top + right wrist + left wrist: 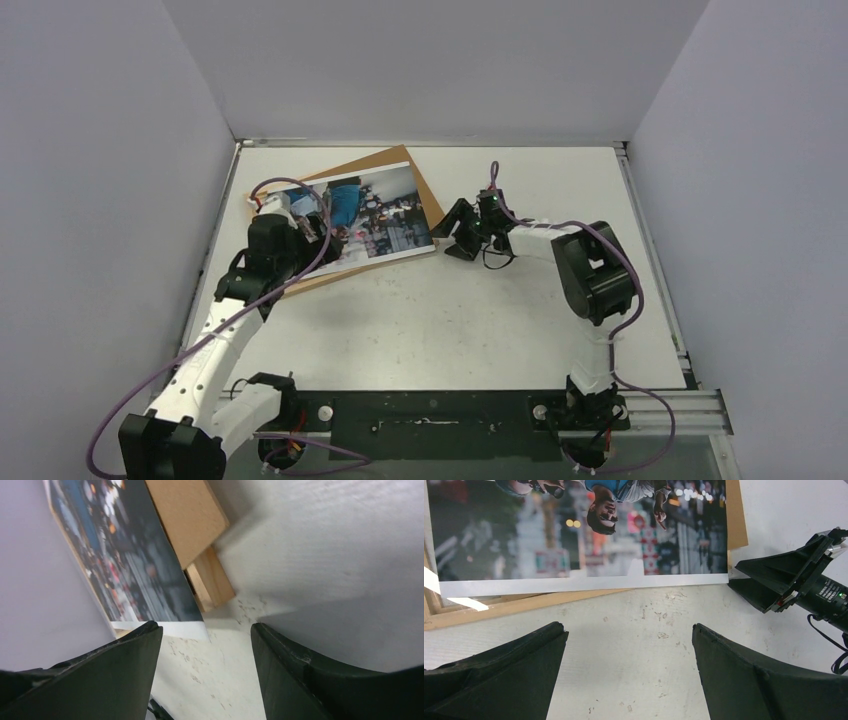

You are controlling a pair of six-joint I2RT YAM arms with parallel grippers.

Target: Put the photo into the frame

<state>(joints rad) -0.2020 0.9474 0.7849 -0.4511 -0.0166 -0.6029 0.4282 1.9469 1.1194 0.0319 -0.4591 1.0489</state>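
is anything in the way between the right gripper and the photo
Nothing visible. The right gripper, jaws apart, faces a corner of the photo with only bare table between. The photo lies askew over the frame and the brown backing board.

A white table (480,320) fills the middle of the top view. Both wrist views show faint scuffs (664,630) and small specks on its surface. A flat brown backing board (403,157) lies on the table in the upper centre-left of the top view, turned at an angle, with 1 corner pointing at the back wall (430,60). 3 plain pale grey walls close in the table: the back one, the left wall (100,150) and the right wall (760,150). A metal rail (670,320) runs along the table's right edge. A black plate (430,410) lies across the bottom centre.
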